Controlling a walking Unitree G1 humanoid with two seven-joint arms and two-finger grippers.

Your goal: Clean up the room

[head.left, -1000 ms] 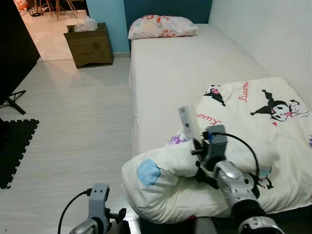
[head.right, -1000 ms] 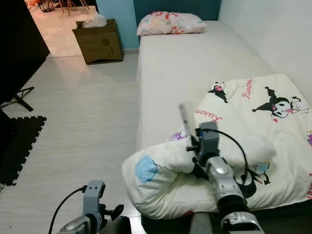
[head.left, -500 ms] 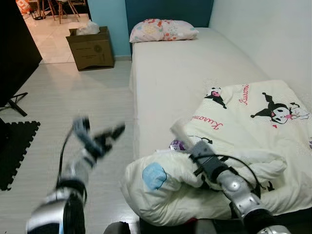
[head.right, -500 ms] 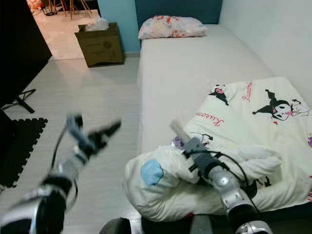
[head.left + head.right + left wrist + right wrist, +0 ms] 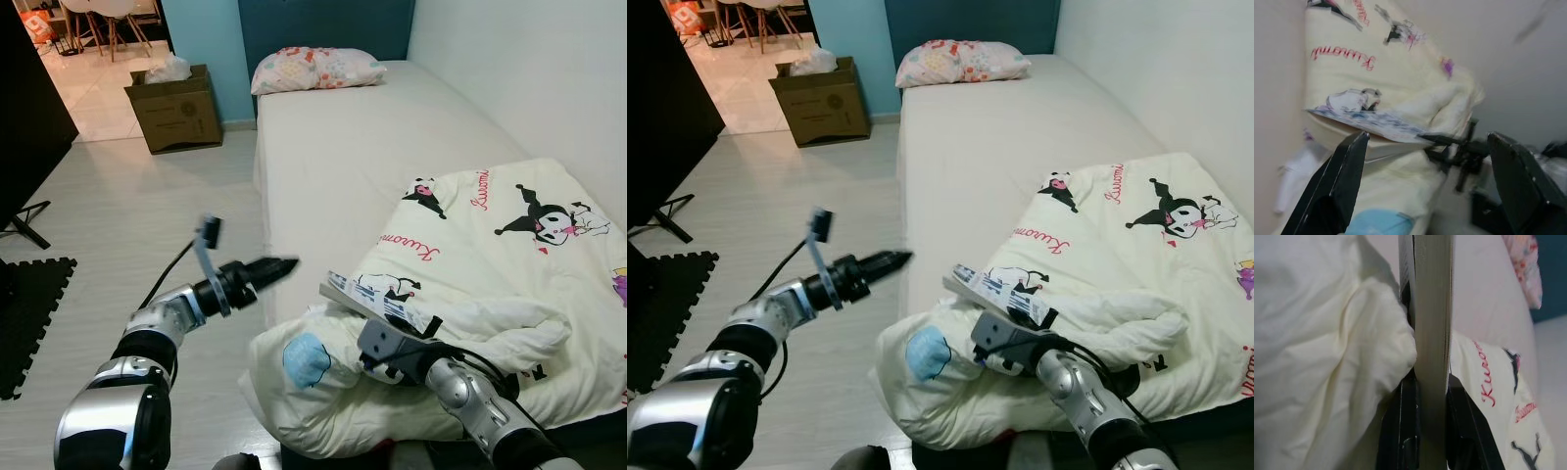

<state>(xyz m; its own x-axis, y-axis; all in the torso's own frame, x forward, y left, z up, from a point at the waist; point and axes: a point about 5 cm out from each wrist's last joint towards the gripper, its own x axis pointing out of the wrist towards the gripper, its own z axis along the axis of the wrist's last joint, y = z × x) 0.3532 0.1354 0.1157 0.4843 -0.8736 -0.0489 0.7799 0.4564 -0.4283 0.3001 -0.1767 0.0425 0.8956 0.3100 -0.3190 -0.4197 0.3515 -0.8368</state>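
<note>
Right gripper [image 5: 1422,431] clamps a book [image 5: 377,300] over the blanket [image 5: 490,294]; left gripper [image 5: 279,266] spread apart

A white bed [image 5: 362,147] stands against a white wall [image 5: 529,69] beside pale wood-look floor [image 5: 127,215].

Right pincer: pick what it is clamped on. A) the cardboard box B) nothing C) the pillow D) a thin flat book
D: the right pincer has its black fingers pressed on both sides of a thin flat book, held over the rumpled blanket at the foot of the bed.
</note>
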